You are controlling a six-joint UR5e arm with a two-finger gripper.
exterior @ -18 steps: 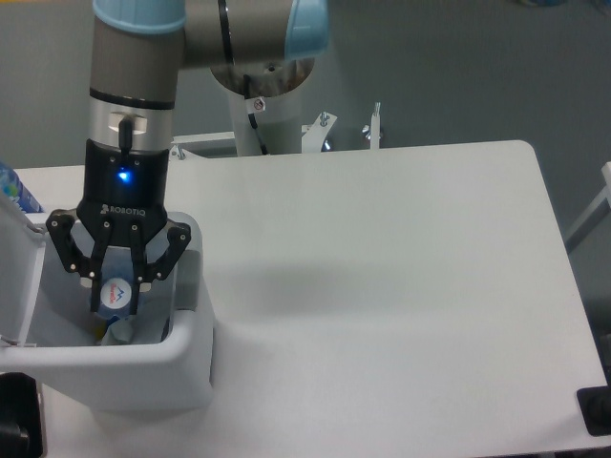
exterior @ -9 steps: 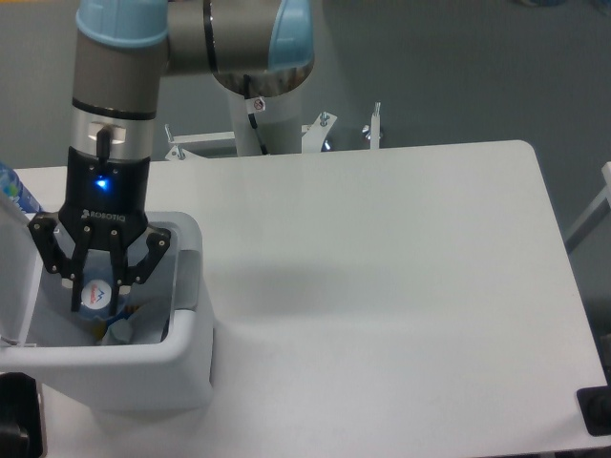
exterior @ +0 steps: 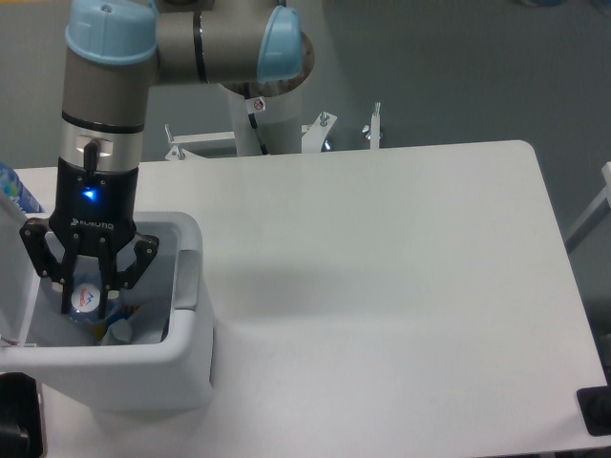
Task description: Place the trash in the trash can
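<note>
The trash can (exterior: 143, 367), a white bin with its lid (exterior: 11, 286) swung open to the left and a grey latch tab (exterior: 187, 279) on the right rim, stands at the table's left front. My gripper (exterior: 85, 303) hangs just inside its opening, towards the left wall. It is shut on the crushed clear bottle (exterior: 85, 298), seen end-on as a white round face with a red and blue mark. A pale bluish piece (exterior: 120, 330) lies deeper in the bin; I cannot tell what it is. The tissue is not clearly visible.
A blue-labelled object (exterior: 15, 192) pokes in at the far left edge behind the lid. Black fixtures sit at the front left corner (exterior: 17, 429) and front right corner (exterior: 596, 410). The arm's base column (exterior: 263, 119) stands behind the white table (exterior: 382, 286).
The gripper has moved left across the bin opening and slightly lower, carrying the bottle with it. The pale piece deeper in the bin stayed put.
</note>
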